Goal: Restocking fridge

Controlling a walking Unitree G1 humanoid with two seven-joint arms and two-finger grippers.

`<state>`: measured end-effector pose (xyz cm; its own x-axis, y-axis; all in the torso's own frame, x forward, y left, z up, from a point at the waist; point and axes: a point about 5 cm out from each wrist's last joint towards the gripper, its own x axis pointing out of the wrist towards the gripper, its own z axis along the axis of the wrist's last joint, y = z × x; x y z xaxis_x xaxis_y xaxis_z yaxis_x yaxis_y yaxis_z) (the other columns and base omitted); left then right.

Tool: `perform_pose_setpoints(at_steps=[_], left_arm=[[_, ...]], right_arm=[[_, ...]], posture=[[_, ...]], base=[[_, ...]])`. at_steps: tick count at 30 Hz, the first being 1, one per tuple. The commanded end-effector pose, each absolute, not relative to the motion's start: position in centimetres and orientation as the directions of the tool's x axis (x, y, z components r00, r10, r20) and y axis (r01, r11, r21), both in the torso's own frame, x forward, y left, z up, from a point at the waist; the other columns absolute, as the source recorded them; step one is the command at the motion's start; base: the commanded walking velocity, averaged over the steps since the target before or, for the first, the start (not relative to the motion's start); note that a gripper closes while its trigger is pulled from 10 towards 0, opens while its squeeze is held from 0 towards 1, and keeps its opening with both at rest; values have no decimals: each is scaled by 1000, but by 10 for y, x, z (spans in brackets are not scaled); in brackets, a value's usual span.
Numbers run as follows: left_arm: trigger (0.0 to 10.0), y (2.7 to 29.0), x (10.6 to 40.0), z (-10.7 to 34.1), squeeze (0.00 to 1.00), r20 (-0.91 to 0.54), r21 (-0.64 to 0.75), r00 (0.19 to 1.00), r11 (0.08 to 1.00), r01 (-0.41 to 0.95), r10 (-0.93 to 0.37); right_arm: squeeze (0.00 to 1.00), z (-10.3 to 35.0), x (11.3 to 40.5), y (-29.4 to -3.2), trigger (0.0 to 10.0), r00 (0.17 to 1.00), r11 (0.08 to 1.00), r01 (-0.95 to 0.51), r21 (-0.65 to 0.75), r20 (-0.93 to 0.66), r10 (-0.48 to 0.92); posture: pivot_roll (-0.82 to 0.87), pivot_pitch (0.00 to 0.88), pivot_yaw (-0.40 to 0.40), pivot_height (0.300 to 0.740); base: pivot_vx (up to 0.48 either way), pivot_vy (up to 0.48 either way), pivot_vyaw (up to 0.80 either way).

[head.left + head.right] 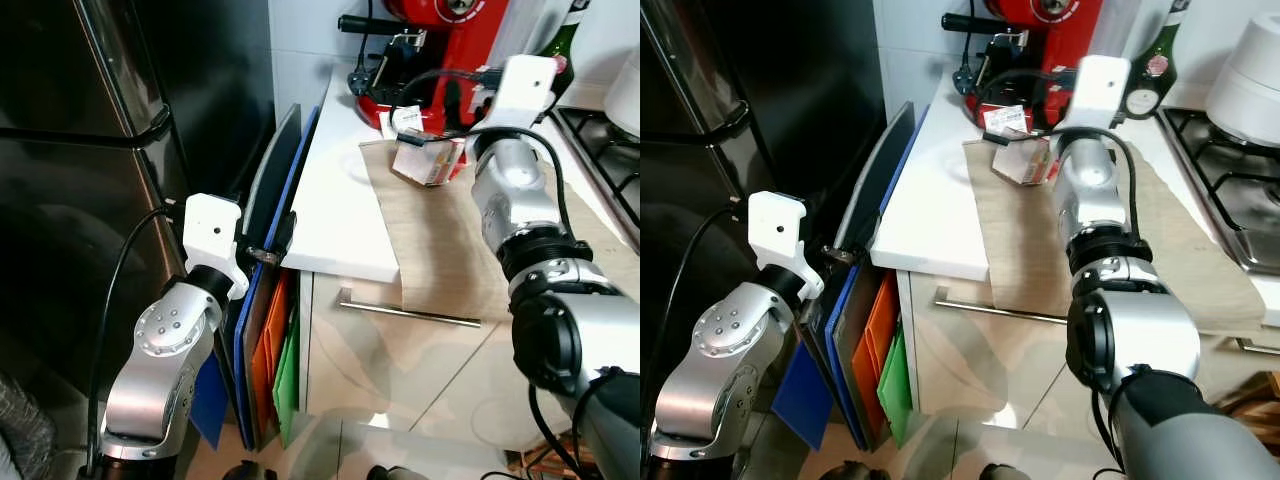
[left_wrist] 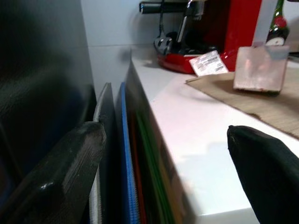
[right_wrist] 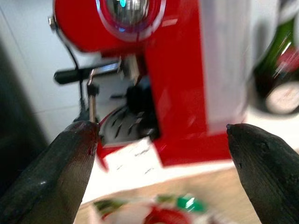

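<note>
Currently | small carton (image 1: 430,160) sitting flat on tabletop (image 1: 330,215) before red coffee machine (image 1: 445,40) | right pincer (image 3: 161,154) hovering above it, released | left pincer (image 2: 163,177) idling released beside fridge (image 1: 90,180) | carton appearing light, crushable; gripping flat sides advisable

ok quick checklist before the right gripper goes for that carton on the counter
1. Right gripper open: ok, fingers spread wide.
2. Right gripper above the carton: ok, the carton top shows just below the fingers in the right wrist view.
3. Carton upright: ok, it sits flat on the brown mat.
4. Room behind the carton: not ok, the red coffee machine and a small packet sit close.
5. Left gripper free: ok, open beside the counter edge.
6. Fridge open: not ok, door shut.
</note>
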<state>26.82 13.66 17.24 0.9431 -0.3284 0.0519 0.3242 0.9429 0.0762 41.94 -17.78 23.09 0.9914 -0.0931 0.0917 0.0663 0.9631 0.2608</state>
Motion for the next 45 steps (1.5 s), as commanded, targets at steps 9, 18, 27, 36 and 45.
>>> perform_pose_setpoints(at_steps=[9,18,27,36,45], left_arm=[[10000,136,266,180,0,48,78,943,943,325,-329],[10000,135,266,180,0,44,71,946,946,317,-321],[10000,131,269,179,0,46,61,946,946,318,-321],[10000,129,274,180,0,56,56,944,945,322,-325],[10000,130,278,181,0,72,57,945,948,314,-318]], right_arm=[[0,199,418,-174,10000,979,949,137,284,-182,-87],[0,187,416,-168,10000,962,980,119,162,-264,-73],[0,169,410,-114,10000,965,990,-138,-41,-232,125],[0,139,398,-129,10000,966,977,-125,-174,-244,81],[0,140,390,-132,10000,990,969,-85,-231,-128,57]], posture=[[165,82,-11,740],[159,81,-25,740],[130,65,-23,740],[108,41,-21,740],[99,20,-24,740]], base=[[0,0,0],[0,0,0],[0,0,0],[0,0,0],[0,0,0]])
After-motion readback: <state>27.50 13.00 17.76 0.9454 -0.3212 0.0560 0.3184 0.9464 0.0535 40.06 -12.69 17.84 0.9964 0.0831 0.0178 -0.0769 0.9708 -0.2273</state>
